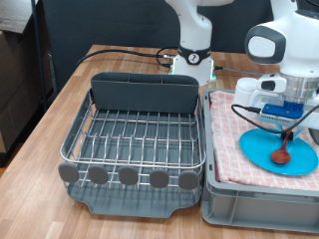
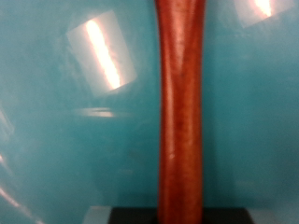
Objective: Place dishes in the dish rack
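The light-blue plate (image 1: 261, 149) lies on the red-checked cloth (image 1: 224, 139) at the exterior view's right. The brown wooden spoon (image 1: 282, 153) has its bowl on the plate and its handle lying nearly flat in my gripper (image 1: 290, 125), which is shut on the handle just above the plate. In the wrist view the spoon handle (image 2: 179, 112) fills the middle, very close, with the plate (image 2: 56, 140) behind it. The silver wire dish rack (image 1: 135, 134) stands at the left with no dishes in it. The white cup is on the cloth behind the plate, partly hidden by my gripper.
The cloth lines a grey crate (image 1: 259, 204) right beside the rack. The rack has a tall grey utensil bin (image 1: 145, 95) at the back and round grey discs (image 1: 128, 176) along the front. A black cable (image 1: 120, 52) runs across the wooden table behind it.
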`<action>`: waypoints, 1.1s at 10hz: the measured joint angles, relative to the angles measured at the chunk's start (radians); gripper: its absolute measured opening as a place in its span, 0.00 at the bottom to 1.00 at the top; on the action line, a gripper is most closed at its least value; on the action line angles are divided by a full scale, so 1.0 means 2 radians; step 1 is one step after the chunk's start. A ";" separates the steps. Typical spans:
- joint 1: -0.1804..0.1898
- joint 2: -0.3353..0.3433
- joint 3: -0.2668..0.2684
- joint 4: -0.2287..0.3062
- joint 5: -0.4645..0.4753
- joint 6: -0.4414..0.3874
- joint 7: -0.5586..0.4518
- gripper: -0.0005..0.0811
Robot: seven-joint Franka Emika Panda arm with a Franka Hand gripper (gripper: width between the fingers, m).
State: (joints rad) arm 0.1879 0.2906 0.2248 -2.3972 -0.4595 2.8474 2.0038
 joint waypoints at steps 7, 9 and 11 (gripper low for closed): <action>-0.025 -0.052 0.035 -0.002 0.085 -0.034 -0.081 0.12; -0.026 -0.086 0.038 -0.008 0.103 -0.059 -0.094 0.12; -0.026 -0.105 0.039 -0.020 0.104 -0.069 -0.094 0.12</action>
State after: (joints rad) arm 0.1364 0.0797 0.3027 -2.4379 -0.2516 2.7091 1.8152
